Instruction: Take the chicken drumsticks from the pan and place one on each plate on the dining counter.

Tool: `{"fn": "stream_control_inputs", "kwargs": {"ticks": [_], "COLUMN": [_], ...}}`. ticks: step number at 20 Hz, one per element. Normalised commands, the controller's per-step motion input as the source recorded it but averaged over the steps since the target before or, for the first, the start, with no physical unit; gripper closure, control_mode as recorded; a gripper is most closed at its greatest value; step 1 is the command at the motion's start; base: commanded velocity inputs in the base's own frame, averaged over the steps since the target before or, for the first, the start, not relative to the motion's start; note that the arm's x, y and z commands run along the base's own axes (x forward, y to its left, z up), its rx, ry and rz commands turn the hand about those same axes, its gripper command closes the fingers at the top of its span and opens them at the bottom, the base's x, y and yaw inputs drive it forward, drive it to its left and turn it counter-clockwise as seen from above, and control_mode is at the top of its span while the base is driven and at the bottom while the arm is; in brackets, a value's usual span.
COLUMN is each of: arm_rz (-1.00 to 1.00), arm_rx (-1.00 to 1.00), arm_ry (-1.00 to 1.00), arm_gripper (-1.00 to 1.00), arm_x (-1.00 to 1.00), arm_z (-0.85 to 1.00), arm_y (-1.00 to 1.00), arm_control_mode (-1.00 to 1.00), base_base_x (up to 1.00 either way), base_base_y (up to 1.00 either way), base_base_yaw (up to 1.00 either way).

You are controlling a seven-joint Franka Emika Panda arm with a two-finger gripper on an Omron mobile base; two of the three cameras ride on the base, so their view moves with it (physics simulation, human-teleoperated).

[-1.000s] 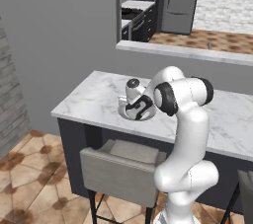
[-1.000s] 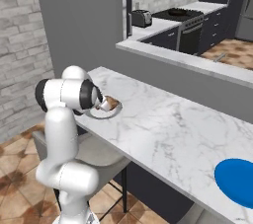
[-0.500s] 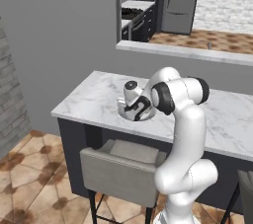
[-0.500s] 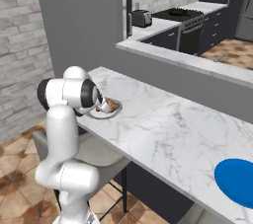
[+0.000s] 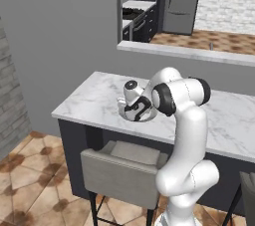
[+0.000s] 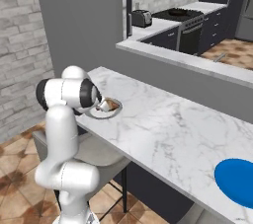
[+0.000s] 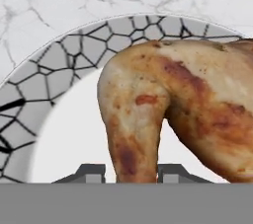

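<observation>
My gripper is low over the pale white-grey plate with the cracked-pattern rim, on the dining counter. A golden-brown chicken drumstick lies on that plate, its narrow end between my fingertips. The jaws stand narrowly open: a thin strip of plate shows between the left tip and the meat, while the right tip is against it. From the right base the drumstick and plate sit just past my gripper. The blue plate is bare, far right. The pan is out of view.
A grey chair stands under the counter's front edge, below the arm. Behind the counter runs a raised grey ledge. Beyond it is a kitchen with a toaster and a stove.
The hand has sunk slightly toward the pale plate. The arm and the base views have otherwise stayed put.
</observation>
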Motion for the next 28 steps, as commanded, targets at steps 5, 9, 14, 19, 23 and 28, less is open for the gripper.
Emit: {"fn": "stream_control_inputs", "kwargs": {"ticks": [5, 9, 14, 19, 23, 28], "arm_rz": [0.00, 0.00, 0.00, 0.00, 0.00, 0.00], "arm_rx": [0.00, 0.00, 0.00, 0.01, 0.01, 0.00], "arm_ry": [-0.01, 0.00, 0.00, 0.02, 0.11, 0.24], "arm_gripper": [-1.00, -1.00, -1.00, -1.00, -1.00, -1.00], "arm_x": [-0.11, -0.07, -0.69, -1.00, -1.00, -1.00], "arm_z": [0.26, 0.61, 1.00, 1.00, 0.99, 0.84], "arm_y": [0.00, 0.00, 0.00, -0.13, -0.27, -0.38], "arm_control_mode": [-1.00, -1.00, -1.00, -1.00, -1.00, -1.00], "base_base_x": [0.00, 0.00, 0.00, 0.00, 0.00, 0.00], "base_base_y": [0.00, 0.00, 0.00, 0.00, 0.00, 0.00], "base_base_yaw": [0.00, 0.00, 0.00, 0.00, 0.00, 0.00]}}
